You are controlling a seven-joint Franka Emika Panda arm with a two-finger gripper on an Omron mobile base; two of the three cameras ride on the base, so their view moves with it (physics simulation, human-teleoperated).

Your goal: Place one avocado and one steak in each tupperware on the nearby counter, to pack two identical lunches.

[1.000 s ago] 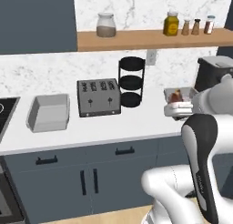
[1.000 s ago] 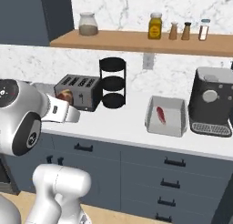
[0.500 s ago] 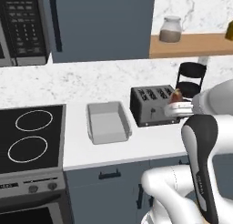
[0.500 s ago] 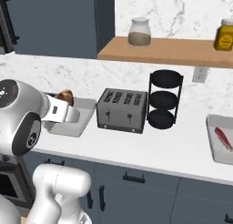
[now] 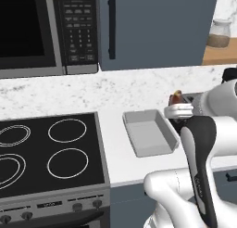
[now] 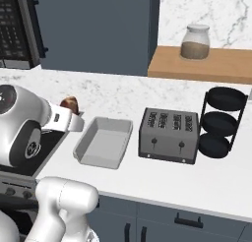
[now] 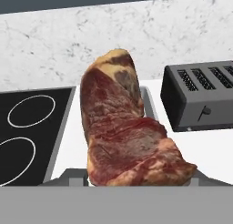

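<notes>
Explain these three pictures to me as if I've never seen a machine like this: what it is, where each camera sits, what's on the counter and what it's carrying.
This is a white robot arm on a driving base in a simulated kitchen. Two pictures come from cameras on the base, behind the arm to its left and right. The third looks along its claw. On the white countertop lie a light grey, shallow rectangular plastic box, empty, a dark grey four-slot toaster and a black three-tier rack. A black stovetop sits beside the box. The claw holds a red, lumpy raw steak, raised near the box.
</notes>
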